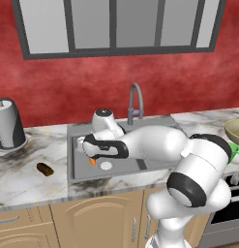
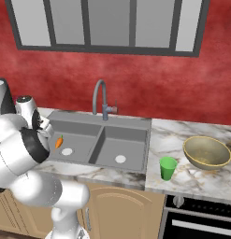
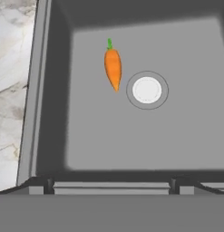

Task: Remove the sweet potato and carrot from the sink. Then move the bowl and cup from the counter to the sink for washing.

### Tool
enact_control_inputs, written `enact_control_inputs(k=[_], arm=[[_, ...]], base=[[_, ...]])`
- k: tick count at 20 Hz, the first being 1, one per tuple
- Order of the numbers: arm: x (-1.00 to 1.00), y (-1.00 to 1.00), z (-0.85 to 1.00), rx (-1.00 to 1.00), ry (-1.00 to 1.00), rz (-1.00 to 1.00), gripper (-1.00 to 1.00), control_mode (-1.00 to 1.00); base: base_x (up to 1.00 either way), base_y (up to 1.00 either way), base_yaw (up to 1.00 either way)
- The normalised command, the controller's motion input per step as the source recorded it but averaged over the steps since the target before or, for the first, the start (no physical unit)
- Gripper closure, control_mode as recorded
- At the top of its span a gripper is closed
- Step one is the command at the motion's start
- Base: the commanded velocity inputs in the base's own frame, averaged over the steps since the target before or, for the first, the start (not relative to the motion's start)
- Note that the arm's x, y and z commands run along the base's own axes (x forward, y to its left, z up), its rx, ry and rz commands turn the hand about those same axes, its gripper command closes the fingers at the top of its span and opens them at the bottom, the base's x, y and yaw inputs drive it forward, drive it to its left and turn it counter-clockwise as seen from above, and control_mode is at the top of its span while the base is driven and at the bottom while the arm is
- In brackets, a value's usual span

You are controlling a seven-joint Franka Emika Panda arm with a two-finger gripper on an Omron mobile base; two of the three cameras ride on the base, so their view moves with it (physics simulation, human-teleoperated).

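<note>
One carrot (image 3: 113,68) in sink (image 3: 50,90), sweet potato (image 1: 45,169) on counter (image 1: 24,179)

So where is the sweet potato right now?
The sweet potato is out of the sink, lying on the counter to its left in the left base view, between the sink's edge and a paper towel holder.

We see the sink (image 3: 99,136) below the fingers as matt grey metal, smooth, with a white drain (image 3: 147,89). Beside that drain the carrot (image 3: 113,68) looks smooth and faintly glossy. Off to the fingers' side, the bench (image 1: 24,169) reads as polished, dark-veined marble over tan wooden cabinets (image 1: 92,218). The bowl (image 2: 206,152) shows a shiny rim; the cup (image 2: 168,168) looks like smooth plastic.
</note>
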Motion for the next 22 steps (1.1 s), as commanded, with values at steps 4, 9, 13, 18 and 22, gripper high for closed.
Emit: enact_control_inputs(k=[4, 9, 13, 18, 22], arm=[[0.14, -0.25, 0.00, 0.00, 0.00, 0.00, -1.00, -1.00], [0.25, -0.16, -0.04, 0.00, 0.03, 0.00, -1.00, -1.00], [0.28, -0.10, -0.11, 0.00, 0.03, 0.00, -1.00, -1.00], [0.30, -0.08, -0.14, 0.00, 0.01, 0.00, -1.00, -1.00], [0.30, 0.00, -0.18, 0.00, 0.01, 0.00, -1.00, -1.00]], base=[[0.00, 0.00, 0.00], [0.00, 0.00, 0.00], [0.00, 0.00, 0.00], [0.00, 0.00, 0.00], [0.00, 0.00, 0.00]])
